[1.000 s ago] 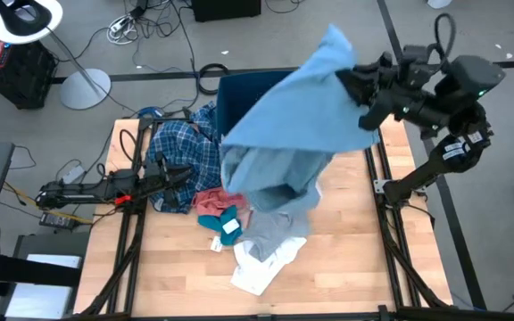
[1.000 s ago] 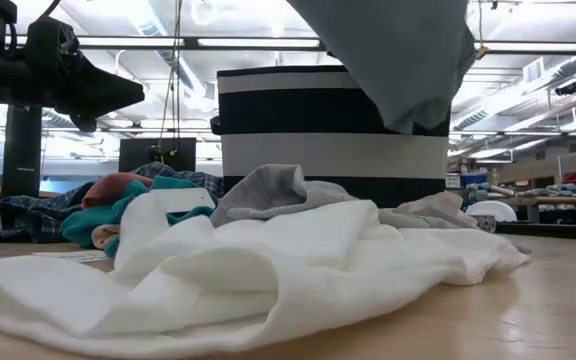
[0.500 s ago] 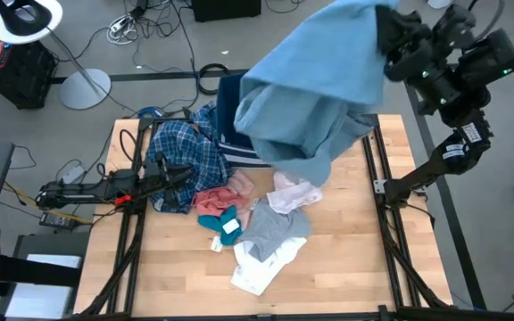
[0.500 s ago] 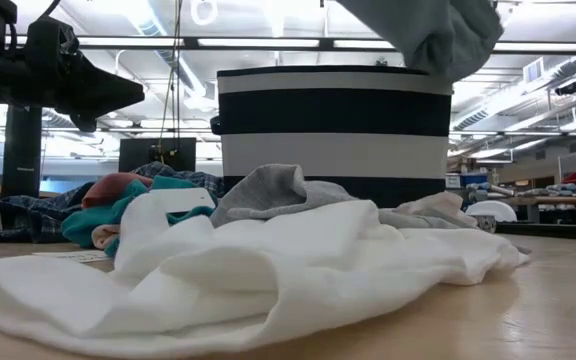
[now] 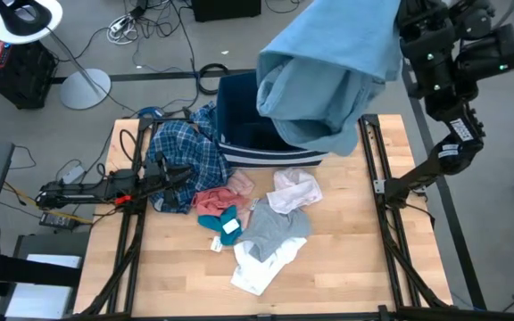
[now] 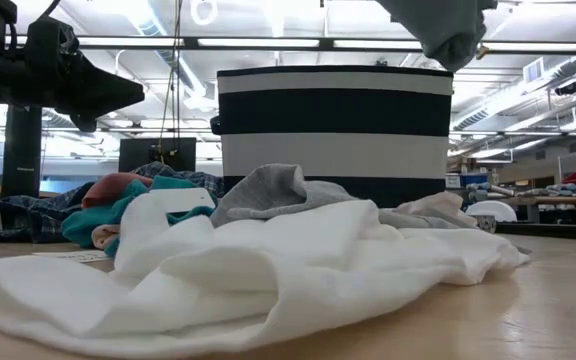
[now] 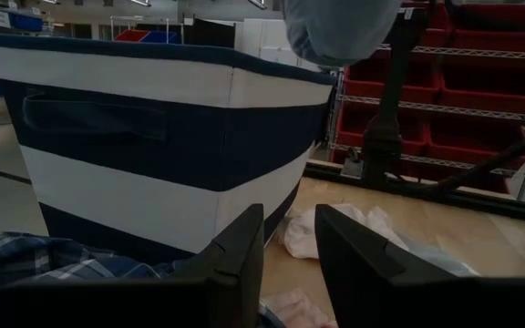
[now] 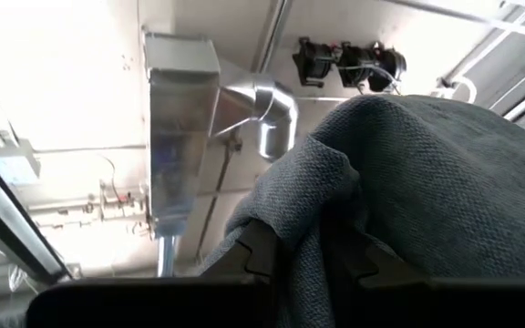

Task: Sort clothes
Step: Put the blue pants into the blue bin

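My right gripper (image 5: 398, 36) is clamping the large light blue garment (image 5: 328, 76), which is hanging below it over the bin (image 5: 239, 111); my left gripper (image 5: 181, 174) is sitting narrowly parted.

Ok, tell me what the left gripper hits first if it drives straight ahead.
Probably the bin: the left gripper points at its striped wall near the corner. Its fingers are parted and empty, low over the plaid shirt. Depth is hard to judge.
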